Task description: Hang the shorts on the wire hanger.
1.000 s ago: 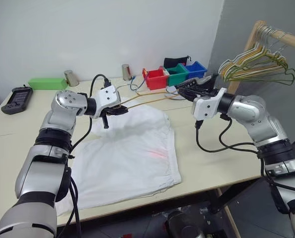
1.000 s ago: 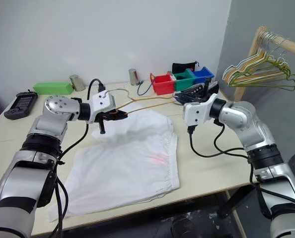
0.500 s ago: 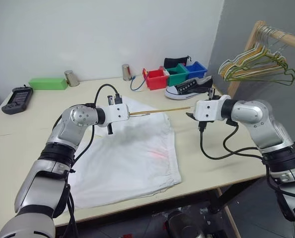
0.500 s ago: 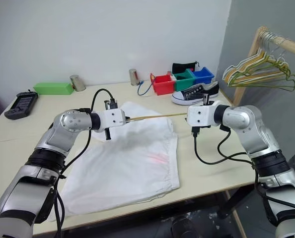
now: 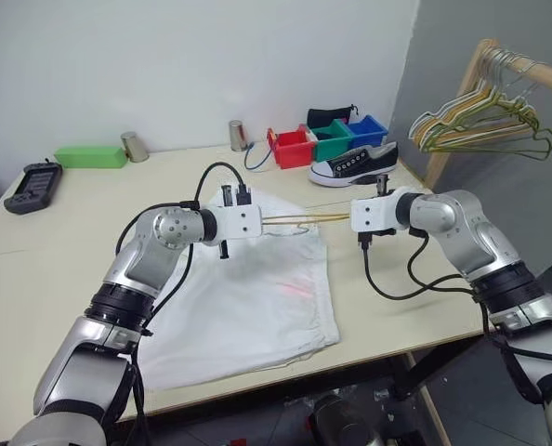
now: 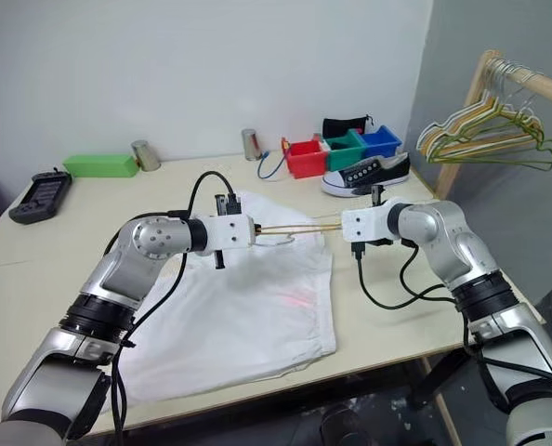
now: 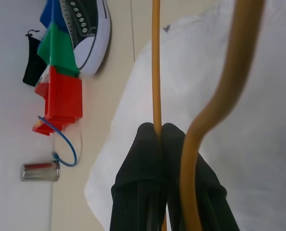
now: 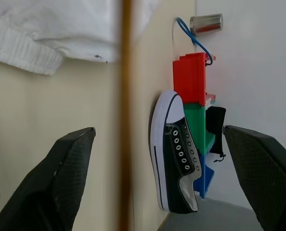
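The white shorts [image 5: 248, 297] lie flat on the table [image 5: 62, 242], waistband toward the right side. Well above the far part of the shorts, the yellow-tan wire hanger [image 5: 304, 218] stretches almost level between my two hands. My left gripper [image 5: 260, 222] is shut on one end; in the left wrist view its black fingers [image 7: 148, 159] pinch the thin wire [image 7: 156, 57]. My right gripper [image 5: 349, 216] is open at the other end. In the right wrist view the wire [image 8: 126, 96] runs between its widely spread fingers [image 8: 66, 173] without touching them.
A black-and-white sneaker [image 5: 355, 164] and red [image 5: 291, 147], green [image 5: 332, 139] and blue [image 5: 367, 130] bins sit behind the hanger. Two metal cans [image 5: 237, 135], a green box [image 5: 90, 156] and a black device [image 5: 32, 186] stand farther left. A wooden rack with bunched hangers [image 5: 485, 121] is at right.
Both hands moved inward and down, lowering the hanger over the far part of the shorts. The right gripper has opened around the wire; the left stays shut on it.
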Controlling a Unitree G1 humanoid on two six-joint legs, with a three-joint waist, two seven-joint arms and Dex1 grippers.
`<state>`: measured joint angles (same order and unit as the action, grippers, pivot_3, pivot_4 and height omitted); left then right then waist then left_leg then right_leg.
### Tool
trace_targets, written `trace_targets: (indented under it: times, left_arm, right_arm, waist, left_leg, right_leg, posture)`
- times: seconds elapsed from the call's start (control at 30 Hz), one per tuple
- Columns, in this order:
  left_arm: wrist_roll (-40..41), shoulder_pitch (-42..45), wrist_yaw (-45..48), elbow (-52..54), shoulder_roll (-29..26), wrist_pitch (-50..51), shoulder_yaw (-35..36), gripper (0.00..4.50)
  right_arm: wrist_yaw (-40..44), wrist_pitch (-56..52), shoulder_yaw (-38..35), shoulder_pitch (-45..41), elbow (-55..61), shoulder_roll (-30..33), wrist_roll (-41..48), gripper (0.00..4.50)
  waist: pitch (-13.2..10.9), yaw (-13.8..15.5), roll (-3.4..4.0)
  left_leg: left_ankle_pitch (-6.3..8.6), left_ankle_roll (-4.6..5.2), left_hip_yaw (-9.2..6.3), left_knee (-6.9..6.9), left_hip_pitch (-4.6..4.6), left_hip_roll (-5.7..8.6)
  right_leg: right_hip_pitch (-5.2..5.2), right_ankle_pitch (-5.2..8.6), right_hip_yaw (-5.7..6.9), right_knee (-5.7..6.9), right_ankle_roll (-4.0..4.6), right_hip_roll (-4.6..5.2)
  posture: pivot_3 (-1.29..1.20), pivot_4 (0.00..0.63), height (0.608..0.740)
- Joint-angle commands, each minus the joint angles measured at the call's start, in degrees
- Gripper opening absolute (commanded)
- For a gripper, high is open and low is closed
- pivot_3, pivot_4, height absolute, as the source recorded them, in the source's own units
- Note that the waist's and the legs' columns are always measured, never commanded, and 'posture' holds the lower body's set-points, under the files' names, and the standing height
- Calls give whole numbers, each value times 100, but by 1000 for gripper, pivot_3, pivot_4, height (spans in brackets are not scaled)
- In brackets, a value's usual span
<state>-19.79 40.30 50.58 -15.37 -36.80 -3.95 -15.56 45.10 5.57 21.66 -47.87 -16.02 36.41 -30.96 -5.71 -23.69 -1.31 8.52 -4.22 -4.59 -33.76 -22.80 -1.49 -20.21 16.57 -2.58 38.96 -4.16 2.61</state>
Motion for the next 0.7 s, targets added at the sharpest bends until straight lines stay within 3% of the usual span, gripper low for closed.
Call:
trace_targets:
  times: [0.03, 0.53, 0.7]
  left_arm:
    - [-159, 147, -202, 91, -118, 17, 54, 0]
    - [-272, 361, -332, -55, -12, -113, -38, 0]
    - [-317, 377, -400, -88, -35, -223, -38, 0]
  right_arm:
    - [95, -7, -70, -103, 197, 120, -32, 3554]
    - [209, -24, -58, -20, 249, 191, -58, 168]
    - [170, 0, -38, -9, 177, 175, -72, 56]
  waist:
    - [0, 0, 0]
    - [0, -14, 0]
    - [0, -14, 0]
  left_leg:
    - [0, 0, 0, 0, 0, 0]
    - [0, 0, 0, 0, 1, 0]
    - [0, 0, 0, 0, 1, 0]
  right_leg:
    - [0, 0, 0, 0, 0, 0]
    - [-1, 0, 0, -1, 0, 0]
    - [-1, 0, 0, -1, 0, 0]
  posture:
    - [-310, 19, 740]
    - [-315, 19, 740]
    - [-311, 16, 740]
